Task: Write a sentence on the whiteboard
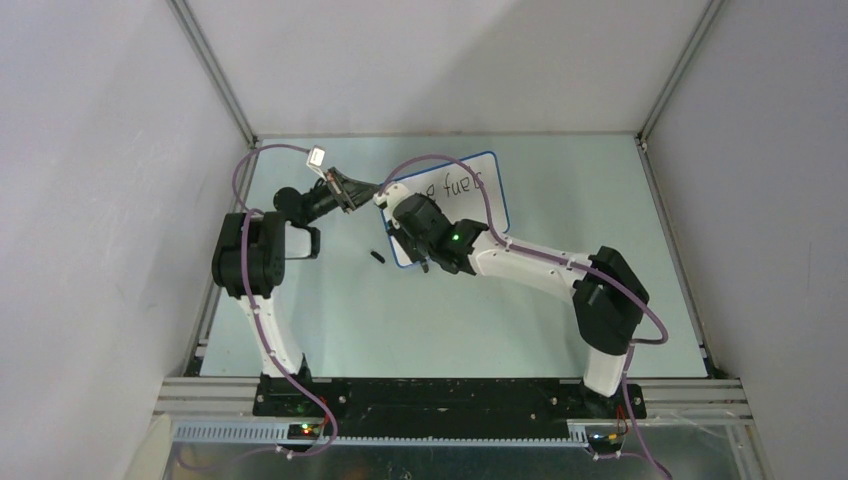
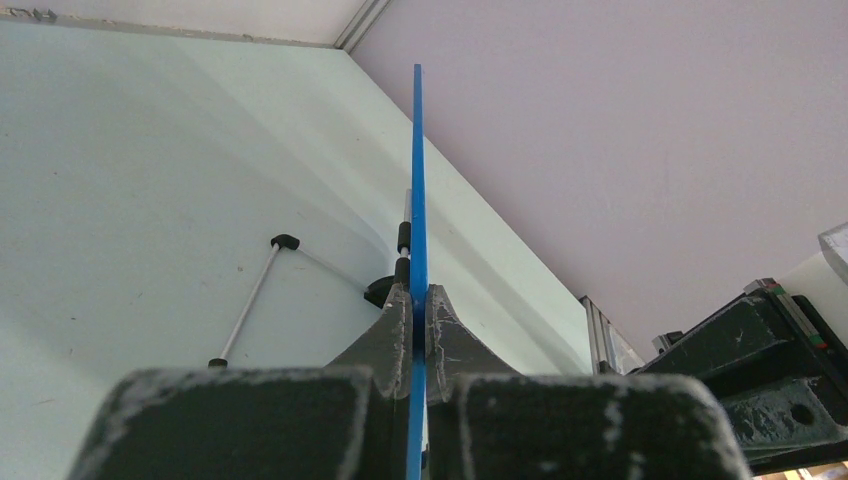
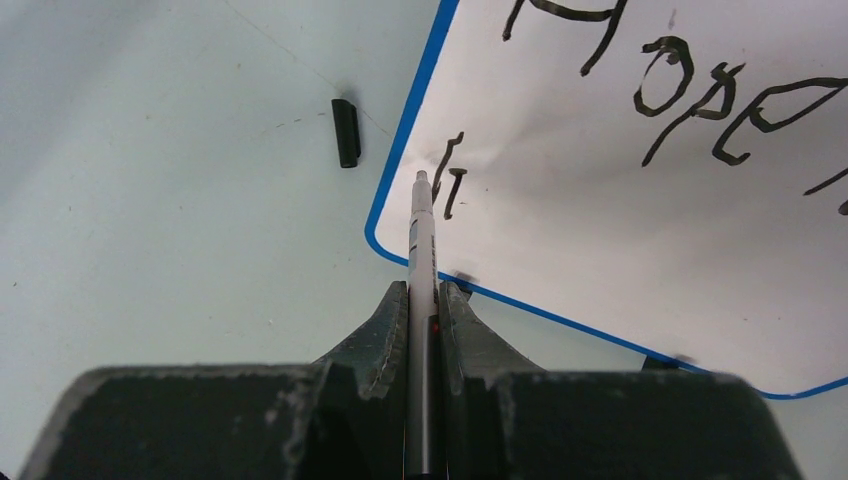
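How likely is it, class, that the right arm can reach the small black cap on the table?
Probably yes: the cap lies on bare table close to the right gripper, nothing between. But its jaws are shut on the marker, so grasping looks unlikely.

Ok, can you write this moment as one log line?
left pincer shut on blue-framed white board | right pincer shut on slim white-and-black marker pen | tip at strokes under "Hope" | black cap beside board

Light was diffuse and fairly bright, from above. Soft shadows fanned across the upper centre of the left wrist view. The whiteboard (image 3: 600, 260) greyed slightly toward the upper right of the right wrist view. Both wrist views were blurred along the bottom edge.
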Available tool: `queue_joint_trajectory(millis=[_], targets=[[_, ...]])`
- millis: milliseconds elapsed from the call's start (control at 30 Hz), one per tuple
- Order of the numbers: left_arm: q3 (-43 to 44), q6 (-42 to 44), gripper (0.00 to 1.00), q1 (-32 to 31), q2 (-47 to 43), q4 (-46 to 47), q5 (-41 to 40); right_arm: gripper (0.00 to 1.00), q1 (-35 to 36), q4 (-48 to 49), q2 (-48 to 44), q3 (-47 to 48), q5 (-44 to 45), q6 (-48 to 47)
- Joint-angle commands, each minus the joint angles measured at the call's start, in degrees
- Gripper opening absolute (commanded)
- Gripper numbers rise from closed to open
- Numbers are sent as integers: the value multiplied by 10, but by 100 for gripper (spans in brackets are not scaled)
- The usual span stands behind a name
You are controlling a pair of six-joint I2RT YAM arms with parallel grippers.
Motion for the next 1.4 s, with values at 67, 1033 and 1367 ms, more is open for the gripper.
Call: queue_joint_trajectory(millis=[67, 1033, 1367], targets=[[9, 0, 0, -11, -1, 28, 19, 0, 2, 0, 10, 29, 0, -7], [8, 1, 0, -11, -2, 29, 18, 0, -6, -9, 31, 45, 10, -7], [8, 1, 0, -11, -2, 29, 19, 0, -11, -17, 24, 40, 28, -7]])
